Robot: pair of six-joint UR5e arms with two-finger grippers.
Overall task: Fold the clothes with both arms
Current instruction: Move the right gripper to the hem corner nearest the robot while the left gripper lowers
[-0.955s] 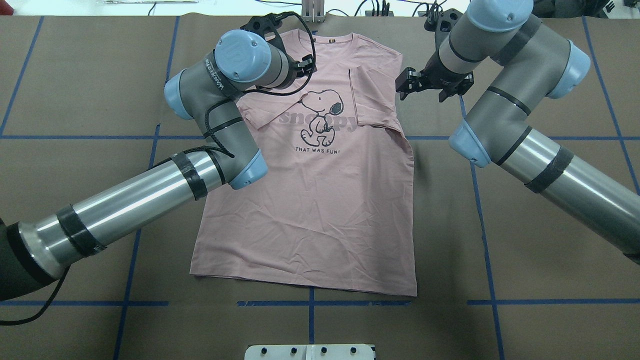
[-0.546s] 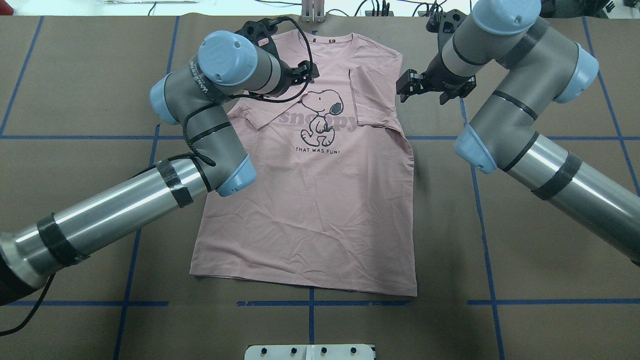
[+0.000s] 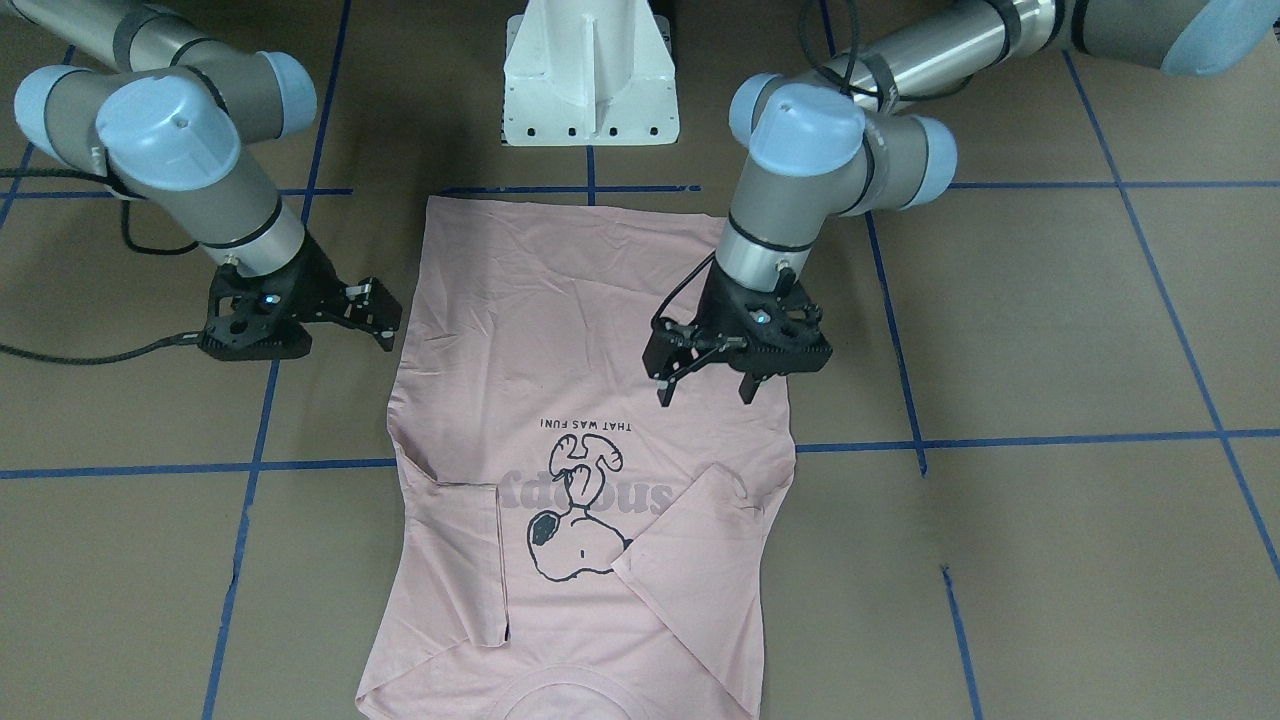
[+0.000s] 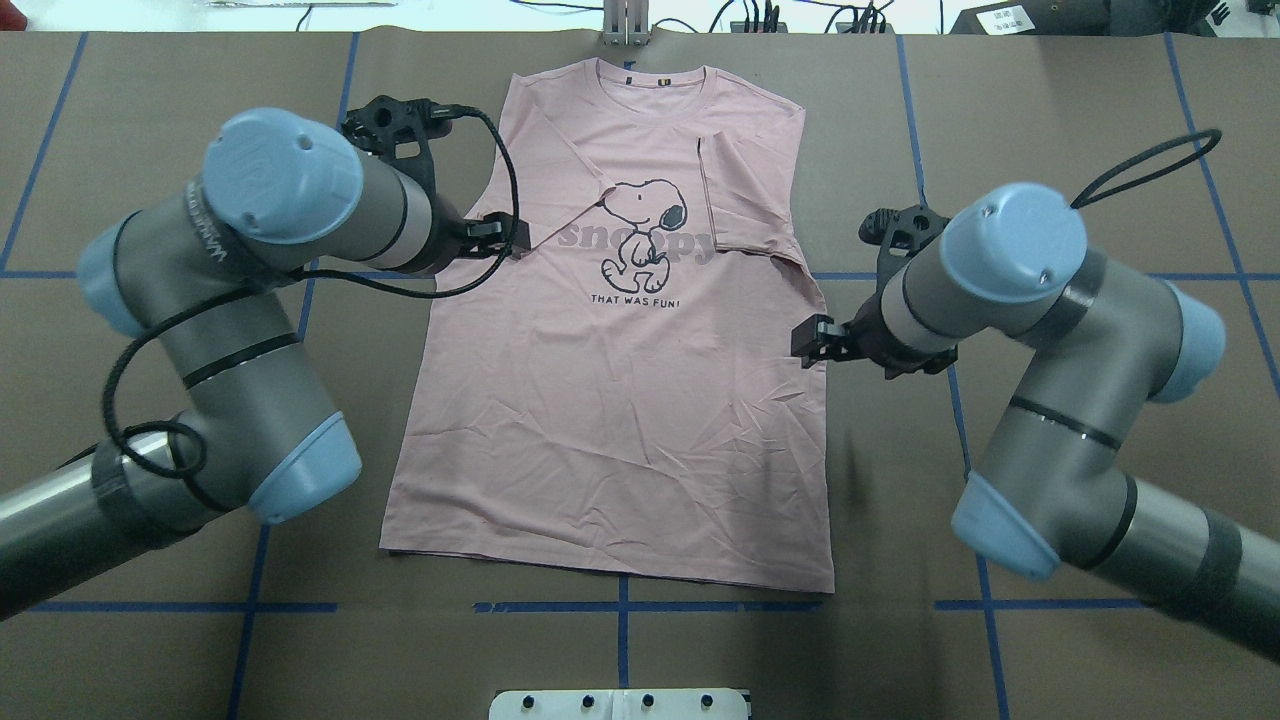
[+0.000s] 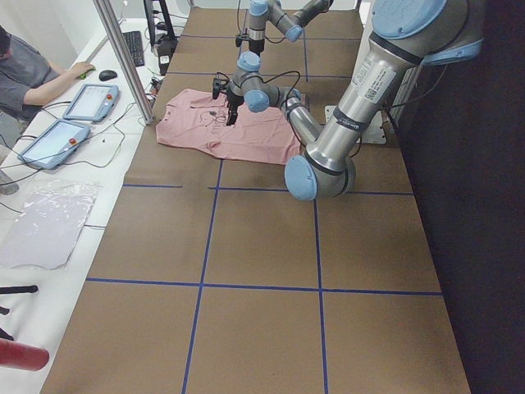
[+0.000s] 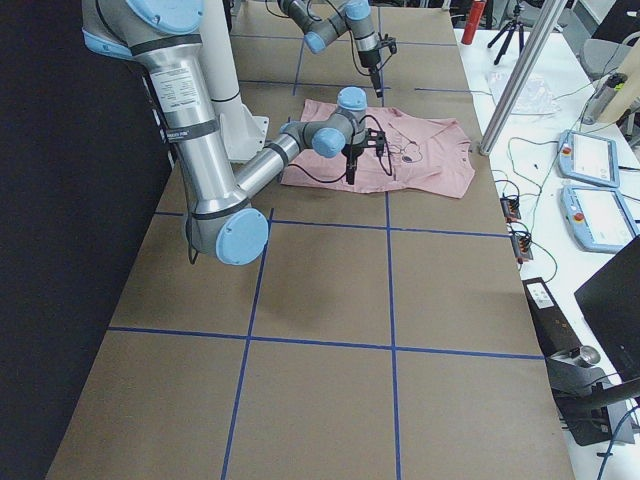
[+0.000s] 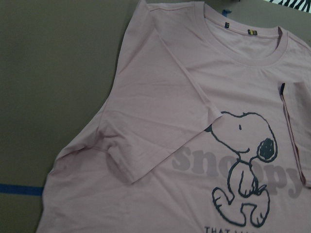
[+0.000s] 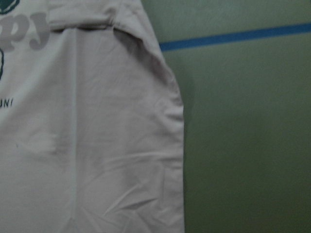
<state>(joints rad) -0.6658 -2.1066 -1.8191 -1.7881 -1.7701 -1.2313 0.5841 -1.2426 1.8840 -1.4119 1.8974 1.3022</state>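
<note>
The pale pink T-shirt (image 4: 620,420) lies flat, front up, collar at the far side, both sleeves folded in over the chest beside the cartoon dog (image 4: 645,235). My left gripper (image 4: 497,235) hovers at the shirt's left edge at chest height. In the front-facing view it (image 3: 706,392) stands over the cloth with fingers apart and empty. My right gripper (image 4: 808,340) hovers at the shirt's right edge, mid-body. In the front-facing view it (image 3: 380,312) is open and empty. The wrist views show the shirt (image 7: 170,121) (image 8: 87,145) and the taped table, no fingers.
Brown paper with blue tape lines (image 4: 620,606) covers the table. The white pedestal base (image 3: 590,90) stands just behind the shirt's hem. A metal post (image 4: 625,20), cables, an operator (image 5: 33,74) and tablets (image 5: 90,100) are at the far edge.
Both arms have drawn back toward the robot. The left gripper moved from the left shoulder to the shirt's left edge. The right gripper moved from beside the folded sleeve to mid-body.
</note>
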